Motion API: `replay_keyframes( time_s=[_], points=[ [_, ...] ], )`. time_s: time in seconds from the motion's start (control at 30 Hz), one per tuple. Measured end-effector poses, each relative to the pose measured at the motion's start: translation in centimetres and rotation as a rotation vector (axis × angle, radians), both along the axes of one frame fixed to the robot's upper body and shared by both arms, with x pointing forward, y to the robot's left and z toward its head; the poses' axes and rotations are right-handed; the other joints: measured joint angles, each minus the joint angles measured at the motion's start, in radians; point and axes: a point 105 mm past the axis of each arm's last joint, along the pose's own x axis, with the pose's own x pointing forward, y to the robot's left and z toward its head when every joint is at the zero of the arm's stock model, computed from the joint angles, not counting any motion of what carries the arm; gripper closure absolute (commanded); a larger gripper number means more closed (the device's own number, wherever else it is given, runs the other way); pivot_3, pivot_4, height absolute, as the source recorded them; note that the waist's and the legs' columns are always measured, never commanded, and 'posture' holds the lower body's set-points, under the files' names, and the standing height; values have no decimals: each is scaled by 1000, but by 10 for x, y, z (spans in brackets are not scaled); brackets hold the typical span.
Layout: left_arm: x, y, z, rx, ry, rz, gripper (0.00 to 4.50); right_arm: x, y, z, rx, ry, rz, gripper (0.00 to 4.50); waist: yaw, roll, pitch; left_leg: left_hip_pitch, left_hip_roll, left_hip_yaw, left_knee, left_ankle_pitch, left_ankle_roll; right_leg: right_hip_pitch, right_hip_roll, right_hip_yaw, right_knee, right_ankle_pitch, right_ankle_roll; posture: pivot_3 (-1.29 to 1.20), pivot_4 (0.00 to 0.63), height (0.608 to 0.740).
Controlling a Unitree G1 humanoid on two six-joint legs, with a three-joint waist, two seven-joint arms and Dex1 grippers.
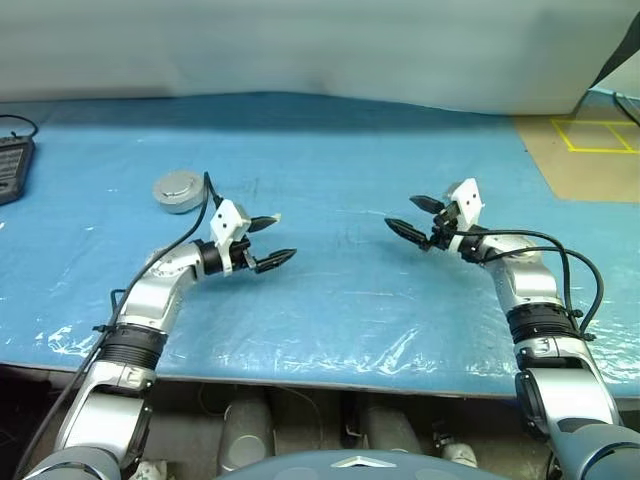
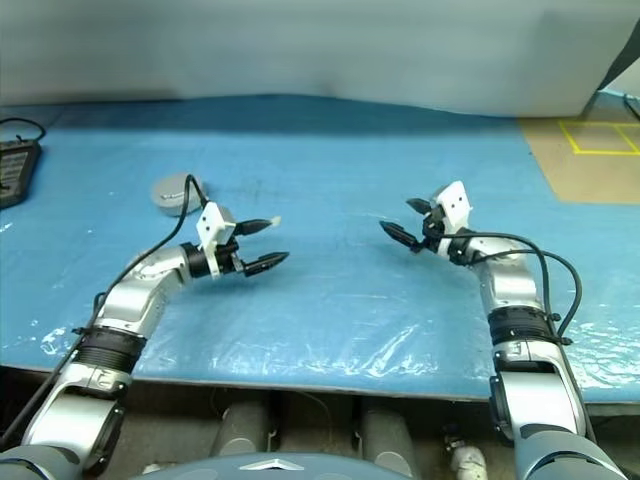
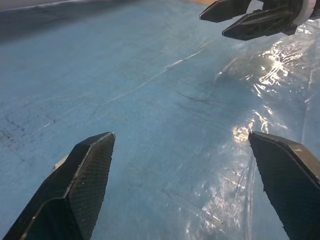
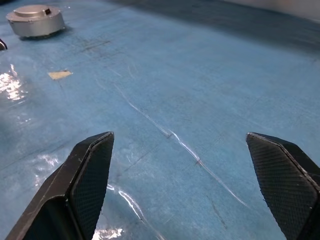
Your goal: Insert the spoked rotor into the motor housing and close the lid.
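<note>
- Head views: the motor housing [image 1: 178, 190] sits on the blue table cover [image 1: 330, 300], on the robot's left side and a little beyond the left gripper [image 1: 272, 241]. A plain grey lid [image 1: 177, 184] covers its top, so the can looks closed. No rotor lies loose on the cover; I judge it is already inside, though the closed can hides this.
- Head views, hands: the left gripper has its two black fingers spread apart and holds nothing. The right gripper [image 1: 413, 217] is also spread and empty. They point toward each other over bare cover, well apart from one another. The right one is well apart from the housing.
- Left wrist view: the left arm's own fingers [image 3: 80, 185] stand wide apart over the shiny cover, nothing between them. The right gripper's black fingertips [image 3: 250, 20] show opposite, apart and empty.
- Right wrist view: the right arm's own fingers [image 4: 82, 185] are wide apart with only cover between them. The housing [image 4: 36, 21] stands far off, lid flat and seated evenly as far as can be told.
- Judgement: both steps look finished; little seems left beyond confirming the lid sits flush.
</note>
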Motion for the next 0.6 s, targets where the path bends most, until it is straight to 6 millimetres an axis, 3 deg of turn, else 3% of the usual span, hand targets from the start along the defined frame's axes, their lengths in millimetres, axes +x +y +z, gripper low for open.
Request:
replay_keyframes(
  time_s=[0.6],
  points=[
    [8,2,0,3,-24,45,0,-2,18,-8,13,22,53,57,1,0,0,0,0,0,0,0,1,0,0,0,0,0,0,0,150,740]
  ],
)
